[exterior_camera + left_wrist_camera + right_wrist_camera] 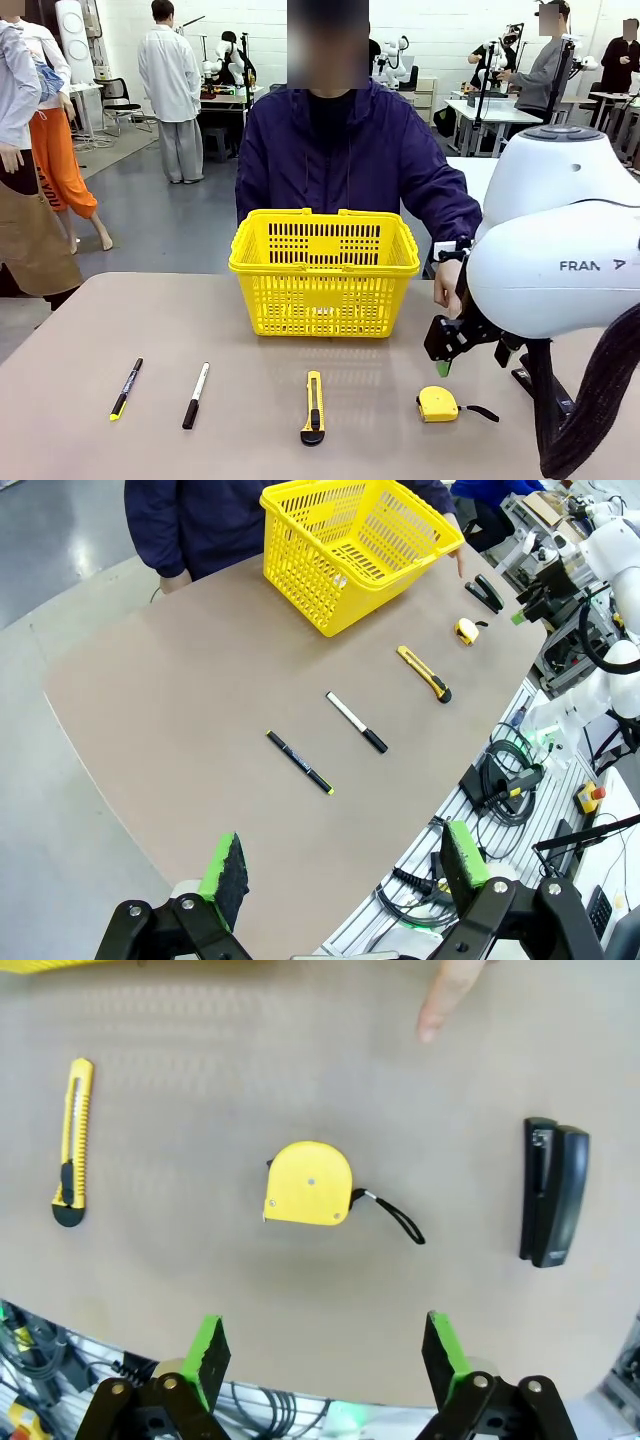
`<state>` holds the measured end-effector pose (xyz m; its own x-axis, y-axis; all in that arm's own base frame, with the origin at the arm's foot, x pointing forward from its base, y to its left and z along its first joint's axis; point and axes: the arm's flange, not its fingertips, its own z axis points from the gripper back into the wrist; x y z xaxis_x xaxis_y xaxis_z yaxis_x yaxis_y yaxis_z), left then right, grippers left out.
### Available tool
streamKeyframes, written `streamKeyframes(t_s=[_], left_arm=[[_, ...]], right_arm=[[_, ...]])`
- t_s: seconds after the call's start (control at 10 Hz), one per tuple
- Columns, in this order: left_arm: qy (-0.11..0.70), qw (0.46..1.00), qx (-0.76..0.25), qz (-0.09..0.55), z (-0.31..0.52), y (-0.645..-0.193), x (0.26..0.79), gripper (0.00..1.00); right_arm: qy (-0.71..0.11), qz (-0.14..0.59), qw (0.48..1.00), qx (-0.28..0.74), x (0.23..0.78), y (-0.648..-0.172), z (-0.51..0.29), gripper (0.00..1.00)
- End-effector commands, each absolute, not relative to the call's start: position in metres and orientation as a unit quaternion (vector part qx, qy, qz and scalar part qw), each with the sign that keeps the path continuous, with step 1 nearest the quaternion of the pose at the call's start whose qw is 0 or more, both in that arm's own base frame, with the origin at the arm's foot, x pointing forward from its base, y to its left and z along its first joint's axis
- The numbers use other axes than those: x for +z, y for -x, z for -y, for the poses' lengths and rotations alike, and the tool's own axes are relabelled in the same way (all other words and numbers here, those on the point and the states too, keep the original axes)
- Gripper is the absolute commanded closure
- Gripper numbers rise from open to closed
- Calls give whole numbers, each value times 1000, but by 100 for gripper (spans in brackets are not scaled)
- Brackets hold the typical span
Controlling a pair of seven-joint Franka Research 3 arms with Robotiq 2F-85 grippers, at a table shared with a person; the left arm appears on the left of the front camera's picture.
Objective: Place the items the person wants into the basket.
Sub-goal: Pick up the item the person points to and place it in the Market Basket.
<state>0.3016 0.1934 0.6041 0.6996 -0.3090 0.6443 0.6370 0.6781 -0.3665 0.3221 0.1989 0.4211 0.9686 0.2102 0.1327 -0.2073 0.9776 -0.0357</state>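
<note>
Tape measure [308, 1184]: flat on the table's [170, 1260] near right, straight ahead of the right gripper [322, 1338], centred between its fingers; strap trails right.
Right gripper: spread wide, empty; the nearer arm.
Person's finger [440, 1005]: farther off, pointing down between the tape measure and the stapler [553, 1192].
Basket [320, 300]: far, left of the gripper.
Left gripper [340, 850]: wide, empty, well apart at the left.

Glossy perforated plastic basket [324, 272]

The basket [324, 275] is yellow, lattice-sided. The tape [308, 1184] is yellow and black-strapped; the stapler [553, 1192] black. The marker [196, 395] is white and black-capped, the knife [314, 406] yellow-and-black.
</note>
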Motion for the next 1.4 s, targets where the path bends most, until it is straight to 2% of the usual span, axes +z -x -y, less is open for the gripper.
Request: streamKeyframes(t_s=[0.0, 0.4, 0.8, 1.3], left_arm=[[299, 870, -274, 281, -194, -301, 604, 0], [299, 870, -274, 281, -194, -301, 604, 0], [299, 870, -274, 281, -194, -301, 604, 0], [299, 870, -274, 281, -194, -301, 604, 0]], right_arm=[[3, 42, 997, 72, 395, -344, -218, 0], [5, -8, 998, 64, 352, -362, -236, 0], [12, -20, 997, 70, 330, -370, -242, 0], [11, 32, 998, 54, 320, -374, -225, 0]])
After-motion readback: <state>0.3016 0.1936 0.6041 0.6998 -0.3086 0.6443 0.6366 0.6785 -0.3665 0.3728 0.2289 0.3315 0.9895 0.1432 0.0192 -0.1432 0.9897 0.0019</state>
